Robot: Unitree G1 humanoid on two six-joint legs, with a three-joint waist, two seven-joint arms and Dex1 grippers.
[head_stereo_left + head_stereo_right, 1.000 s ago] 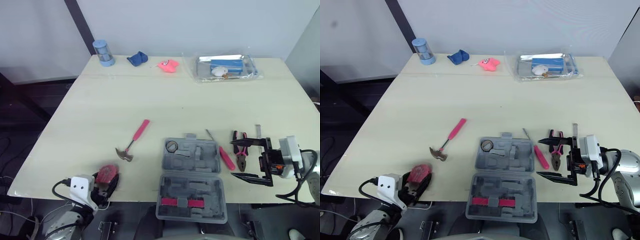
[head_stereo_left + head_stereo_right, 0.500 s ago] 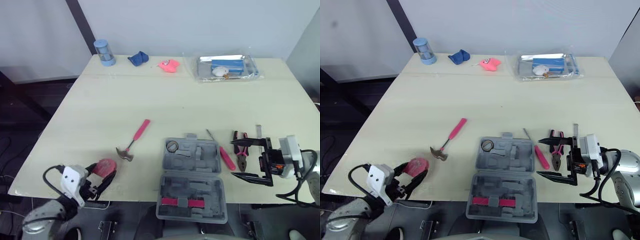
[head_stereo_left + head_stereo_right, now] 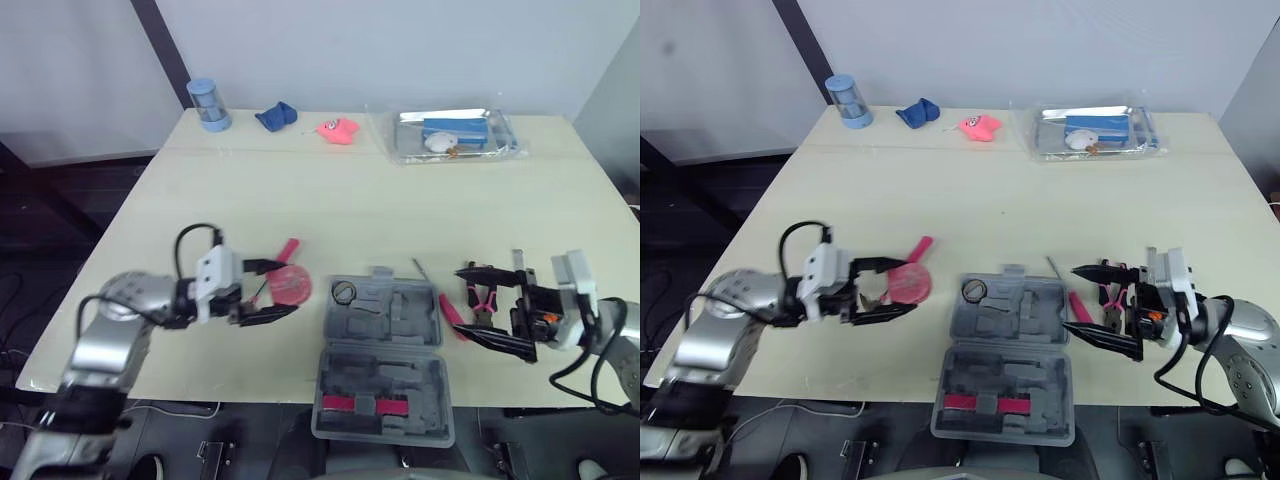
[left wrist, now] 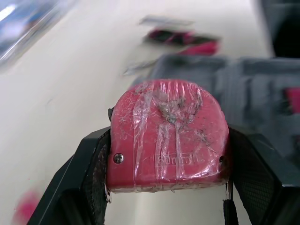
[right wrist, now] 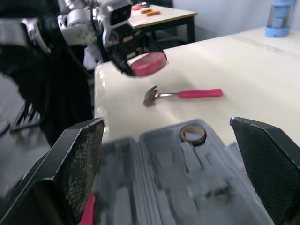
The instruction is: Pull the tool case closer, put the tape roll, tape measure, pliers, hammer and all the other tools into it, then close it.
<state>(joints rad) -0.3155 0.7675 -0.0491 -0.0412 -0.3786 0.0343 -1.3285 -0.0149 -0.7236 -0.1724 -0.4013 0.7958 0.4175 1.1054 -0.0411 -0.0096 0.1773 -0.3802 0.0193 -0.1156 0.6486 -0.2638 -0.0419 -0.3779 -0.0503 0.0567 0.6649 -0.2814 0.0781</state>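
Note:
The grey tool case [image 3: 385,350] lies open near the table's front edge, with the tape roll [image 3: 344,292] in its far-left pocket. My left gripper [image 3: 288,287] is shut on the red tape measure [image 4: 166,136], held just left of the case. It hangs over the hammer, whose pink handle [image 3: 289,248] pokes out behind it. My right gripper [image 3: 463,300] stands open right of the case, above the pink screwdriver [image 3: 450,312]. The pliers [image 3: 487,300] lie partly hidden behind it. The right wrist view shows the hammer [image 5: 183,95] and tape roll [image 5: 193,134].
Along the far edge stand a blue cup [image 3: 206,104], a blue cloth [image 3: 275,117], a pink toy [image 3: 337,129] and a clear packet of items [image 3: 455,134]. A thin metal tool [image 3: 517,262] lies beyond the pliers. The case overhangs the front edge.
My left arm rose from the front-left table edge and carried the tape measure right, to beside the case. My right gripper shifted a little left toward the case.

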